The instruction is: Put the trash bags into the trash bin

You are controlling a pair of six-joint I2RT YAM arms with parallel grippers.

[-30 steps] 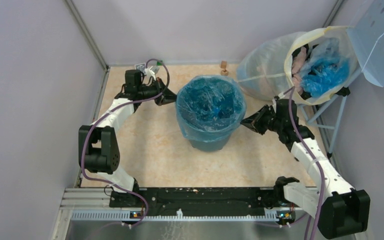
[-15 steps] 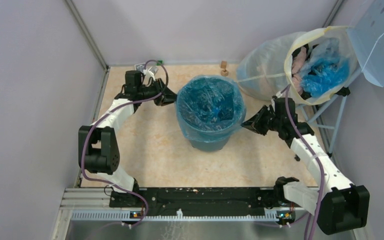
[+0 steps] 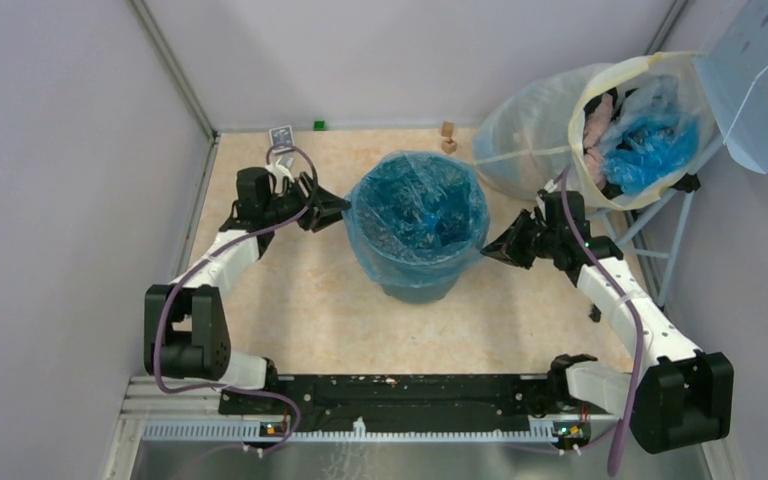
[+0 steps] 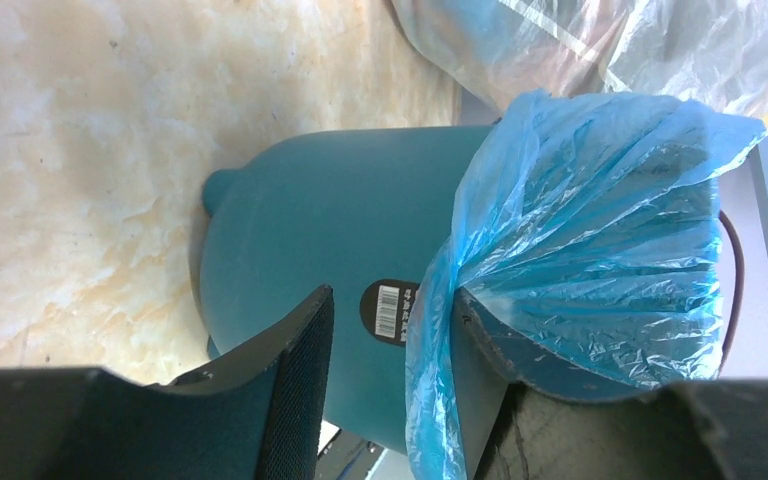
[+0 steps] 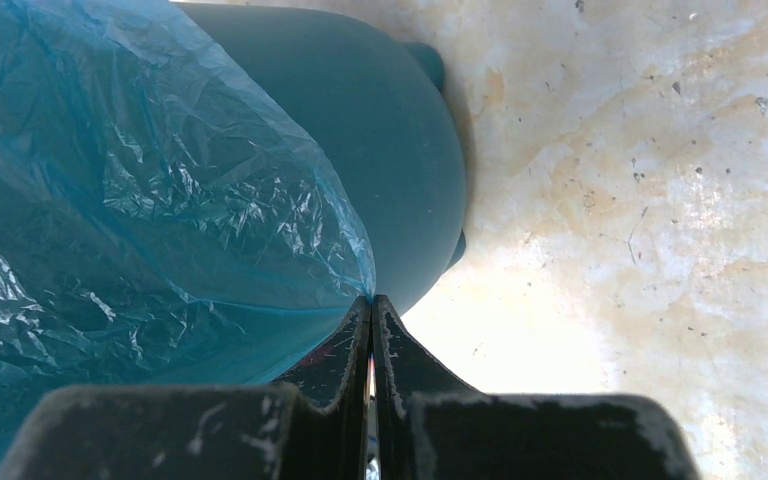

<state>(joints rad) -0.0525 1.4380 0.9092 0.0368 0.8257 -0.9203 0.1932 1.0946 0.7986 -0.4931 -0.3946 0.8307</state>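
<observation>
Trash bag [image 3: 418, 205]: light-blue film, seated inside the trash bin [image 3: 422, 285] as a liner, with its mouth open and its hem turned out over the rim.
Trash bin: upright in the middle of the table [image 3: 290, 300], between your two claws.
Left claw [image 3: 337, 208]: partly open and gripping nothing. In its wrist view the hem hangs in the gap, against one finger [image 4: 480, 380].
Right claw [image 3: 491, 249]: closed, with its tips meeting on the hem's lower edge at the bin's right side, where the film looks pinched.
Just changed: your left arm has drawn back a little along the bin's left side, uncovering more of a small card [image 3: 281, 133] and a green piece [image 3: 318, 125] at the far edge. Bag and bin have kept their place.
Meaning: lining looks nearly done. You probably need only close the left claw on the hem and draw it down evenly.
Risk: the thin film may slip off the rim if only the right side pulls.
</observation>
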